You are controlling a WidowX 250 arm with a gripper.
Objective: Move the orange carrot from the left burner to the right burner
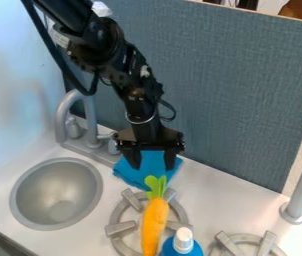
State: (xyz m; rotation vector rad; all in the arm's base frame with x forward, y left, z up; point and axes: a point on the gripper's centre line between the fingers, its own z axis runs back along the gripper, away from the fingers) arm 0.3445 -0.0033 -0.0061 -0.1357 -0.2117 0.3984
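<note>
Near the back edge of the counter (pixel 210 192), gripper (pixel 152 162) is hanging over blue cloth (pixel 143 174), jaws standing wide; carrot (pixel 155 220) is lying close, risking a knock if positioning runs forward.

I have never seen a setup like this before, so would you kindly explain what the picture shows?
The black machine is a robot arm, seen by a fixed camera looking down at a slant. It ends in a two-fingered claw, which hangs with its fingers apart over a blue cloth; I see nothing gripped. Below is a toy kitchen's white worktop. An orange carrot with green leaves lies across a burner, beside a blue bottle with a white cap. The round sink and its grey faucet are at the picture's left.
</note>
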